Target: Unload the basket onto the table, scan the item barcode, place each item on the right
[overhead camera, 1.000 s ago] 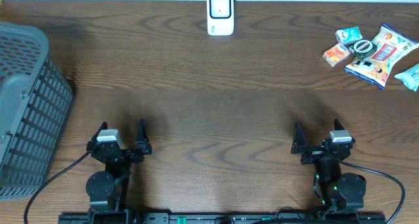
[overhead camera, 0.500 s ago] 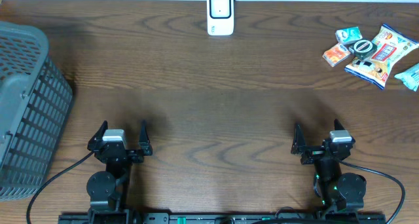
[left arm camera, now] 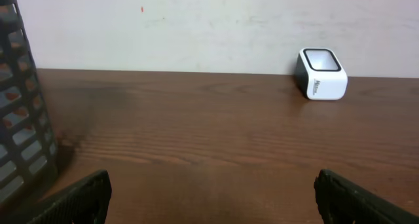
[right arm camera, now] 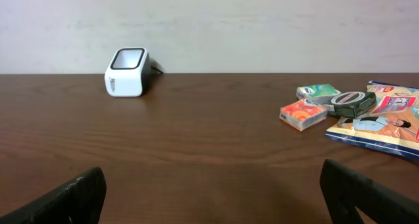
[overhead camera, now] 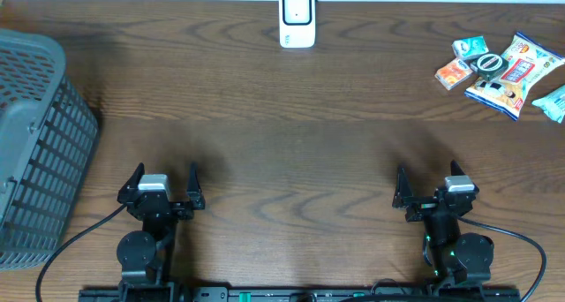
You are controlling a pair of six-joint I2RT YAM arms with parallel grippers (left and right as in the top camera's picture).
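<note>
Along the far edge of the table (overhead camera: 291, 117), centre: white scanner (overhead camera: 297, 18), upright. Far right corner: snack packets (overhead camera: 503, 68), clustered, one teal pack cut off overhead; the right wrist view shows them, the left does not. Left side: grey basket (overhead camera: 35, 143), cropped, showing in the left wrist and overhead views. Near edge: left gripper (overhead camera: 164, 177) and right gripper (overhead camera: 427, 178), both spread wide, holding nothing. Barcodes too small to make out.

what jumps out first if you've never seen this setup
The white scanner stands alone at the middle of the far edge. A bright cluster of snacks lies in the far right corner, and a big grey basket fills the left side. At the near edge, the left tool and right tool are both open and empty.
</note>
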